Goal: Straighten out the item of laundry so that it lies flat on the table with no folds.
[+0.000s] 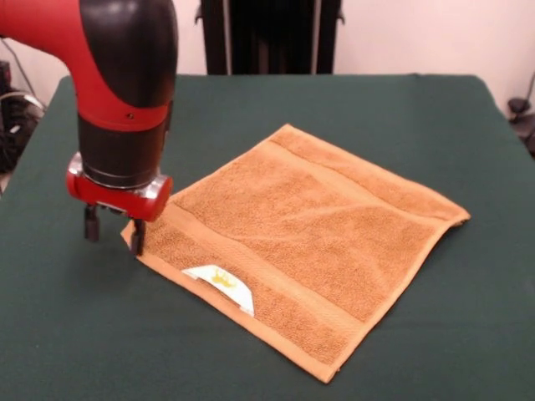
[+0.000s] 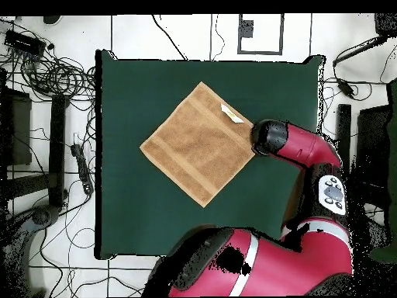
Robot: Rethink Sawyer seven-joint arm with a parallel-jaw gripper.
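- The table [image 1: 276, 104] has a dark green top that looks like felt, with rounded corners. Around it is a pale tiled floor [image 2: 186, 35] with many black cables [image 2: 54, 74].
- The orange-tan terry towel [image 1: 309, 242] lies spread near the middle of the table, turned like a diamond. It looks almost flat, with only soft ripples in the pile.
- Two smoother woven bands [image 1: 355, 188] run near two opposite edges of the towel.
- A small white label [image 1: 221, 282] is sewn at the hem near the camera. It carries a little yellow mark like a crown; no writing can be read.
- The gripper [image 1: 114, 230] is at the towel's left corner in the front view. Its two dark fingers [image 1: 91, 224] stand apart, one on bare cloth and one at the towel's corner, holding nothing.
- The arm [image 1: 125, 83] is glossy red and black.
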